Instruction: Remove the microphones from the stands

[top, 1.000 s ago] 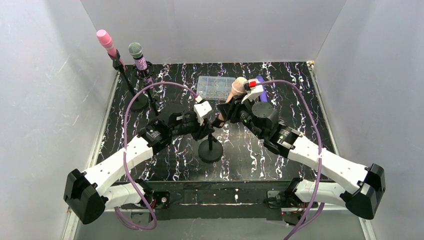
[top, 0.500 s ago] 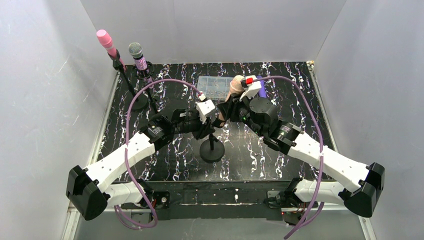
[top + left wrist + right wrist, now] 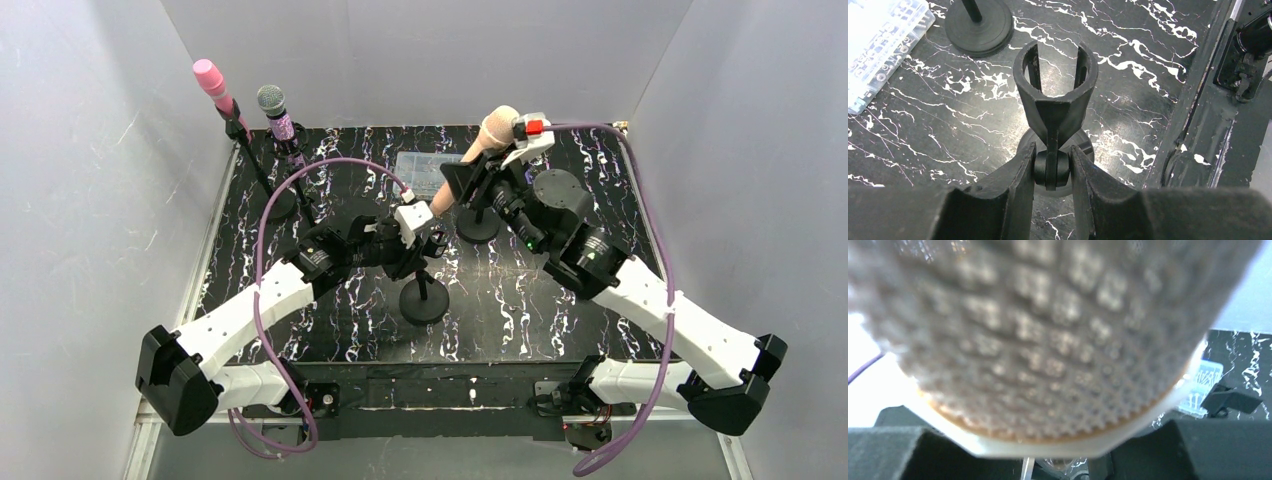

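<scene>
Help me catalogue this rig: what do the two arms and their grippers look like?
The left arm and right arm match: white link shells, black joints and bases, a purple cable looping along each. The left gripper and right gripper have black, blunt fingers. A white camera block sits at each wrist; the right one bears a red patch.

microphone mesh head fills frame, blurred; clear box on black marbled table lower right.

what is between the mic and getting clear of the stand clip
Nothing visible. The right gripper holds the peach microphone up and away from the clip, which stands empty in the left wrist view. The left gripper clamps the stand just below it.
</scene>
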Tool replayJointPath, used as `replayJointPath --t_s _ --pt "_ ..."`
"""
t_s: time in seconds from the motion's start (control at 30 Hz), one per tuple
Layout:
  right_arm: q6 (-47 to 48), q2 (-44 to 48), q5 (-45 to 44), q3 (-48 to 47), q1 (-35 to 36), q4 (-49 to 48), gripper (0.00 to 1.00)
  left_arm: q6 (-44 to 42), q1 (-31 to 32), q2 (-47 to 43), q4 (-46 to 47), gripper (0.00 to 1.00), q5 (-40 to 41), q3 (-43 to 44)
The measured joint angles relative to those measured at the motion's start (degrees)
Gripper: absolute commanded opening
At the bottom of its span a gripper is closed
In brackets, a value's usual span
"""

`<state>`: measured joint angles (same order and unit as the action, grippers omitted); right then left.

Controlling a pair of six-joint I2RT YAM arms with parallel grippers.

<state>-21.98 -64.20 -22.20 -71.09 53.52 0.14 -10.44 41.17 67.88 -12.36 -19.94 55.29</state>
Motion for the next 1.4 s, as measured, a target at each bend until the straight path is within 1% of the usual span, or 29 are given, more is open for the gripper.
replayJointPath --t_s 0.23,0.37,0.47,0.6,0.7,0.8,0.9,1.0,1.13,1.23,1.4 --pt "3.10 -1.46 -2.86 -9.66 0.00 8.33 0.03 1.53 0.00 1.44 -2.32 0.00 0.57 2.43" --pt "5.18 -1.99 -6.21 -13.05 -0.37 15.74 0.01 2.14 0.22 2.19 -3.78 0.00 0.92 3.74" --pt "7.04 -2.08 -9.05 -14.97 -1.86 21.59 0.01 2.16 0.39 2.21 -4.87 0.00 1.01 4.31" --pt "9.40 -1.99 -12.57 -16.81 -5.64 27.98 0.01 2.12 0.52 2.21 -5.66 0.00 1.14 4.59" --pt "10.62 -2.27 -13.18 -17.42 -10.40 31.78 0.01 2.10 0.61 2.21 -5.95 0.00 1.40 4.74" --pt "11.10 -3.61 -9.44 -16.81 -20.24 34.32 0.01 2.10 0.63 2.21 -6.23 0.00 1.81 4.94" --pt "11.08 -5.60 -3.41 -13.53 -32.63 34.56 0.01 2.10 0.68 2.21 -7.52 0.00 2.40 5.66" --pt "11.08 -10.14 2.16 -11.15 -42.71 35.43 0.01 2.10 0.68 2.21 -9.07 0.00 2.86 6.38" --pt "10.97 -20.00 8.17 -12.41 -50.16 36.41 0.01 2.05 0.68 2.16 -10.58 0.00 3.08 6.78" --pt "10.78 -29.40 10.38 -17.46 -51.71 37.70 0.01 1.90 0.68 2.14 -11.28 0.00 3.23 7.08" --pt "10.58 -43.85 12.59 -26.10 -51.56 38.47 0.01 1.49 0.70 1.66 -12.44 0.00 3.48 7.23"
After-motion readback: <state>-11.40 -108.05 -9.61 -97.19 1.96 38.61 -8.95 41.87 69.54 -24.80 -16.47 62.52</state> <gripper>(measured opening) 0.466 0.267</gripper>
